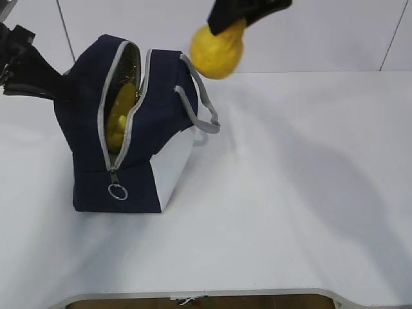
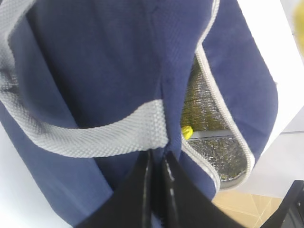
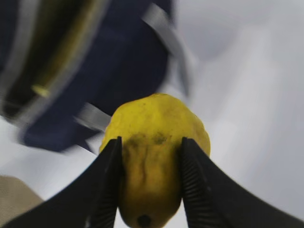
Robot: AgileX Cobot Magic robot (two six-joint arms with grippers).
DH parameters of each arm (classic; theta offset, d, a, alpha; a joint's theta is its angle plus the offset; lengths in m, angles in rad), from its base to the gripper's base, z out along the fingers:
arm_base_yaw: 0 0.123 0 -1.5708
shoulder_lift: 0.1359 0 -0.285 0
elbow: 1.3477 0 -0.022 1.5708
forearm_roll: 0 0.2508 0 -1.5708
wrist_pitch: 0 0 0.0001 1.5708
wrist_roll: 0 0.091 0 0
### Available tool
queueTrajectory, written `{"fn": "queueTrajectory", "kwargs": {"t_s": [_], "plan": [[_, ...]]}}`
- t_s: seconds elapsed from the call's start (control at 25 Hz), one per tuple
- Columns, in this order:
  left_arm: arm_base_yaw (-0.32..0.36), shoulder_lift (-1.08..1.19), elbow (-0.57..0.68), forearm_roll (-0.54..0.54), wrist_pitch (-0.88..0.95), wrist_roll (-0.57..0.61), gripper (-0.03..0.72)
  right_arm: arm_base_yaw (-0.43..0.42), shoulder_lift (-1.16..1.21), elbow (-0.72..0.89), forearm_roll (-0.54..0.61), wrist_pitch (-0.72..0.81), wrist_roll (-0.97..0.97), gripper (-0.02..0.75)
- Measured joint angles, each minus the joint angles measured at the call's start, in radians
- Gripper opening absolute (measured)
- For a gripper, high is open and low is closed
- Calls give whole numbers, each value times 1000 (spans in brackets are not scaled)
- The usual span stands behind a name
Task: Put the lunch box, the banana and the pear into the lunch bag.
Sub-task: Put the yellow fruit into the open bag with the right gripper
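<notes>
The navy lunch bag stands at the table's left with its grey zipper open. Inside it lies the yellow banana, whose tip shows against the silvery lining. My left gripper is shut on a fold of the bag's navy fabric just under a grey handle; in the exterior view it meets the bag's far left side. My right gripper is shut on the yellow pear. It holds the pear in the air, above and right of the bag's opening. The lunch box is out of view.
The white table stretches right of the bag, with its front edge near the bottom. The second grey handle hangs over the bag's white side panel. A metal ring pull dangles at the zipper's near end.
</notes>
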Motion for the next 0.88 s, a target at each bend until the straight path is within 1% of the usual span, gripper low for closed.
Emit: {"fn": "queueTrajectory", "kwargs": {"t_s": [0.2,0.24,0.32,0.44,0.76,0.84,0.88], "plan": [[0,0,0,-51,41,0,-5,0,19,-7,345,-214,-132,300],[0,0,0,-70,50,0,-5,0,34,-7,404,-240,-163,300],[0,0,0,-104,54,0,-5,0,75,-9,480,-284,-201,300],[0,0,0,-133,56,0,-5,0,150,-9,526,-318,-229,300],[0,0,0,-150,56,0,-5,0,310,-9,548,-355,-253,300],[0,0,0,-150,56,0,-5,0,331,-10,565,-331,-253,316],[0,0,0,-150,56,0,-5,0,336,-11,570,-316,-255,342]]}}
